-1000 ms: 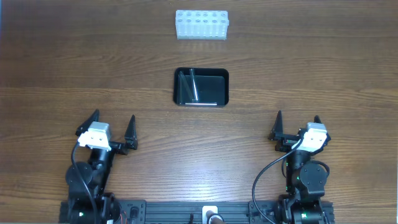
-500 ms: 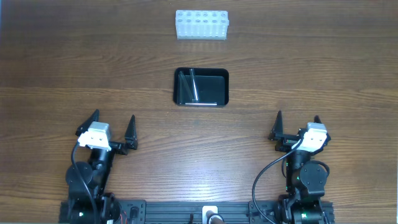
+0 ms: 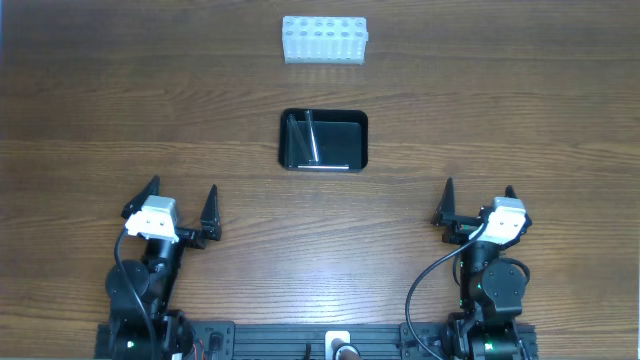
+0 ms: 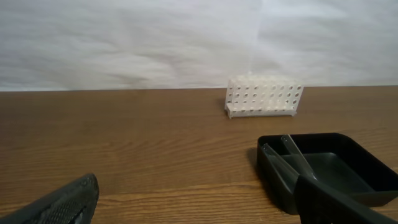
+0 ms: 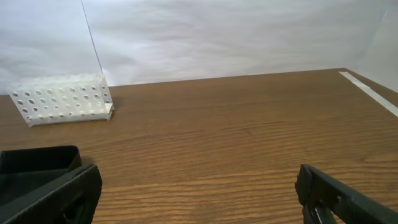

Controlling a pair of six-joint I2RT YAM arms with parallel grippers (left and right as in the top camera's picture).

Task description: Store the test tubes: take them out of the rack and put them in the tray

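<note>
Wood-grain table [image 3: 100, 100], and nothing has budged since the earlier frames. The left gripper [image 3: 182, 186] sits at 8 o'clock from the tray, fingers spread wide with nothing in them. The right gripper [image 3: 478, 186] is at 4 o'clock, same deal. The black tray [image 3: 345, 140] is dead centre, with the white rack [image 3: 324, 40] at its 12 o'clock, well apart. The clear test tubes [image 3: 311, 138] lie in the tray's 9 o'clock half.

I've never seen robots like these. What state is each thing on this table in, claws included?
rack: standing upright, no tubes seen sticking out.
tray: open-topped, with tubes inside.
test tubes: lying down in the tray.
left gripper: open, holding nothing.
right gripper: open, holding nothing.
</note>
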